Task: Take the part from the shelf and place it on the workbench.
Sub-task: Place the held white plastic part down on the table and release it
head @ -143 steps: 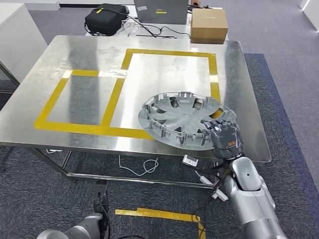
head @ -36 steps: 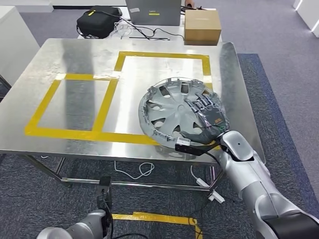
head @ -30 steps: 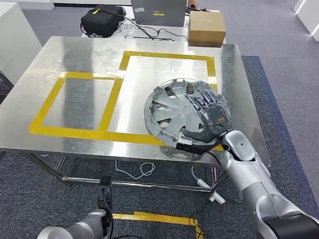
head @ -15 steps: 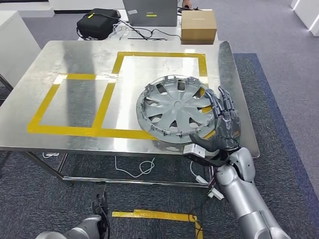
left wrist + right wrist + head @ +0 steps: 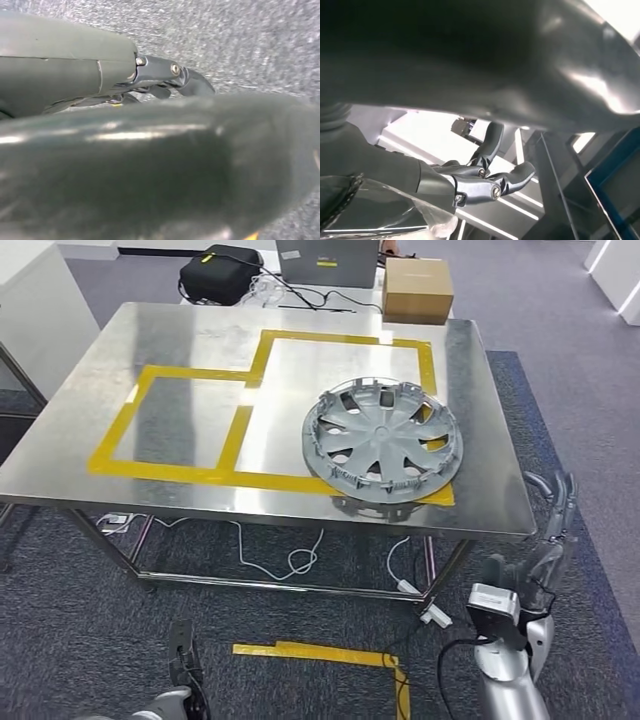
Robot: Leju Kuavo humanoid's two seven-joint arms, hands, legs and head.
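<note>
Dark fingers spread, apart from ribbed grey plastic hubcap.

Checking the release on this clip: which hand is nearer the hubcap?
Right. The right hand hangs empty, fingers apart, just off the workbench edge beside the hubcap. The left arm is low over the floor, farther away.
</note>
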